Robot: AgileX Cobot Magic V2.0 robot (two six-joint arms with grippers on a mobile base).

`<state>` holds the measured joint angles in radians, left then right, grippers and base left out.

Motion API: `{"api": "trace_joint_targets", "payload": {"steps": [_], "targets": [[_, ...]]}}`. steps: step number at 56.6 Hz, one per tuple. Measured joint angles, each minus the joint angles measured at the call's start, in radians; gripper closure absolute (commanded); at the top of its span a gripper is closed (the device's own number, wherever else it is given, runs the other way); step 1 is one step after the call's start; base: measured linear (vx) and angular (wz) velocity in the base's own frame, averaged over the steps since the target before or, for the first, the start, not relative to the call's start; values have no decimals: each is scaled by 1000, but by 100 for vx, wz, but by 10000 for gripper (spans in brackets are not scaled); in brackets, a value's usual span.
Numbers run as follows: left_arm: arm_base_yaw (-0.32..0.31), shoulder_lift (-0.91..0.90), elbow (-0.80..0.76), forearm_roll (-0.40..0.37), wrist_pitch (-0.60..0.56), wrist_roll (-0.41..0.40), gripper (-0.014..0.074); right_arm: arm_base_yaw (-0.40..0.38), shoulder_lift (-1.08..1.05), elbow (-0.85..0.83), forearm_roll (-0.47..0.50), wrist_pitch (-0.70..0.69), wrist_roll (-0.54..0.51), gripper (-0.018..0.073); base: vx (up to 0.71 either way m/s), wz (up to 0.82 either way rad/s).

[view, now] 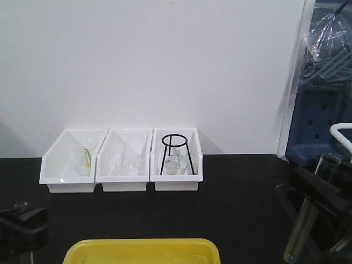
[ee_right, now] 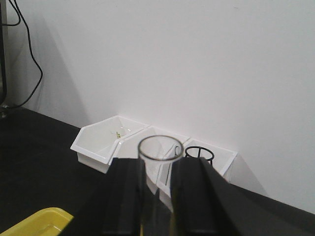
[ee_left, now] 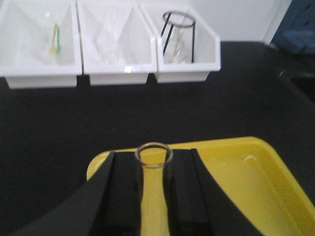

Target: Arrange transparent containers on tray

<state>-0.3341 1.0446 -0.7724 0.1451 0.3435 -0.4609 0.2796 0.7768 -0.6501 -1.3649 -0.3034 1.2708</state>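
At six o'clock on the black surface lies the yellow tray, with three white bins at twelve o'clock against the wall. My left pincer is closed to a narrow gap around one test tube. My right pincer clamps the second test tube in the same way.

The left tube hangs beyond the tray's nine o'clock end. Its long axis runs steeply across my fingers, lipped rim up and round bottom down, out of sight. The right tube is at about four o'clock, well clear of the tray. It stands steeply, rim up and leaning to three o'clock, round bottom down but still well above the surface.

Neither tube rests on the tray yet. I judge the step is to lay the left one down. I should move over the tray and lower until the glass is nearly flat along the tray's long side, then part my fingers only once it touches, since a round tube dropped from height will roll or crack. The right tube then needs carrying toward nine o'clock and levelling beside it.
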Motion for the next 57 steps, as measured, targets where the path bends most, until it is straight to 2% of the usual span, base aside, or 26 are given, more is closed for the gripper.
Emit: {"api": "trace_joint_targets", "payload": {"steps": [6,20,28,34,38,50,57], "targets": [[0,195,-136,-90,128,46,600,0,19,0,0,-1,13,571,0,0],[0,597,-384,-431,281,323,600,0,35,0,0,-1,17,571,0,0],[0,750,-484,-528,354,408,600,0,35,0,0,5,17,571,0,0],[-1,812,-520,-539,379,421,596,0,35,0,0,14,17,571,0,0],[-1,831,-526,-523,386,402,597,0,35,0,0,14,17,571,0,0],[-1,861,-529,-368,442,220,594,0,35,0,0,14,17,571,0,0],[-1,864,-529,-292,478,145,586,0,35,0,0,14,17,571,0,0]]}}
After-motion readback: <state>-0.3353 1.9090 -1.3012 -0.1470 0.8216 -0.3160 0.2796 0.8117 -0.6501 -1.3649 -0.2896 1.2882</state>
